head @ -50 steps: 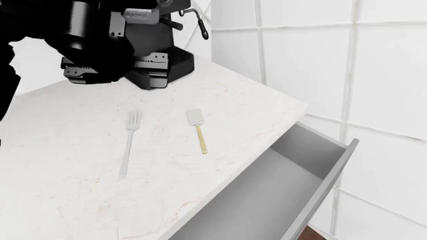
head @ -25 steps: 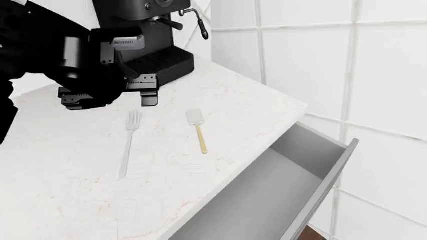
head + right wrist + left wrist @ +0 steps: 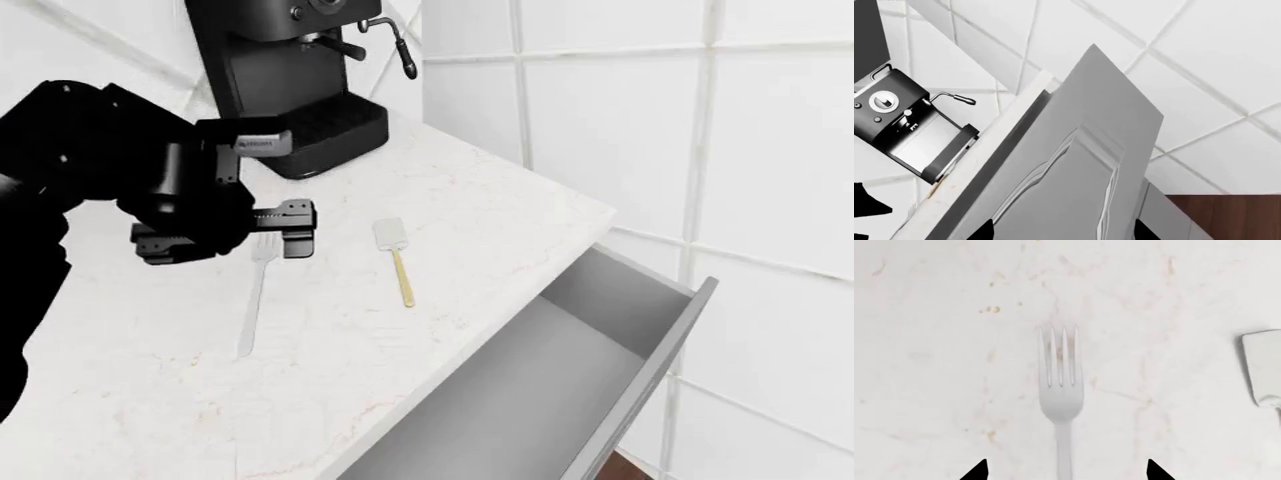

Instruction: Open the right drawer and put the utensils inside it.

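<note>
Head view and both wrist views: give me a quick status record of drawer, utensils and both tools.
right drawer: pulled open, nothing visible inside
fork: flat on the counter, tines toward the coffee machine
spatula: flat on the counter beside the fork, apart from it
left tool: open, above the fork's tined end; fingertips straddle the handle in the wrist view
right tool: out of the head view; its camera faces the drawer front

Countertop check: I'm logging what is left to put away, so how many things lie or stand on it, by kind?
Forks: 1, the fork
Spatulas: 1, the spatula
Coffee machines: 1, the coffee machine
Total: 3, none yet in the open drawer
</note>
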